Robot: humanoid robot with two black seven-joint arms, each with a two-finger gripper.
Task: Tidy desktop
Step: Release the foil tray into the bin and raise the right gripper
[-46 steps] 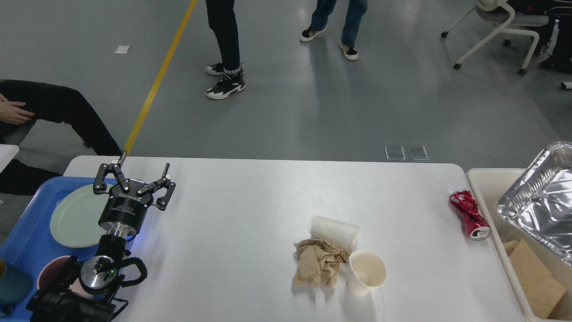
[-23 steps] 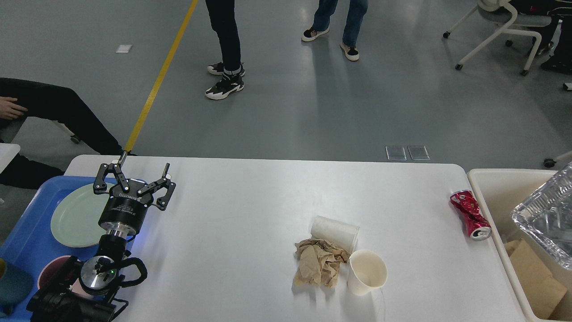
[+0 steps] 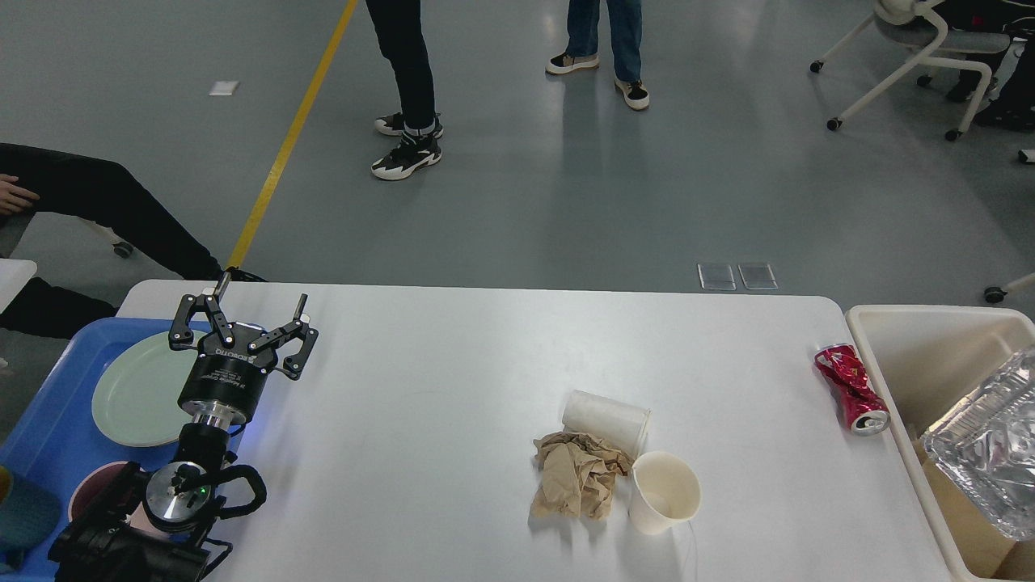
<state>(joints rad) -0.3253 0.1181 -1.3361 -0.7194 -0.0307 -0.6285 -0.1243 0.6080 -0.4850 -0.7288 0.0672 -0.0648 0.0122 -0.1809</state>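
Observation:
The white desktop [image 3: 453, 380] fills the lower part of the head view. On it lie a crumpled brown paper [image 3: 577, 477], a white paper cup on its side [image 3: 605, 416], an upright white paper cup [image 3: 665, 491] and a crushed red can [image 3: 851, 390] near the right edge. My left gripper [image 3: 257, 309] stands open and empty over the desktop's left end, beside the blue tray. My right gripper is out of view.
A blue tray [image 3: 48, 428] at the left holds a pale green plate [image 3: 133, 388] and a pink cup [image 3: 93, 485]. A beige bin [image 3: 906, 356] at the right holds brown cardboard, and my right gripper is lowering a foil tray [image 3: 990, 449] into it. People stand and sit beyond the table.
The foil tray has dropped lower into the beige bin at the right. My left arm has not moved. The people behind have shifted slightly.

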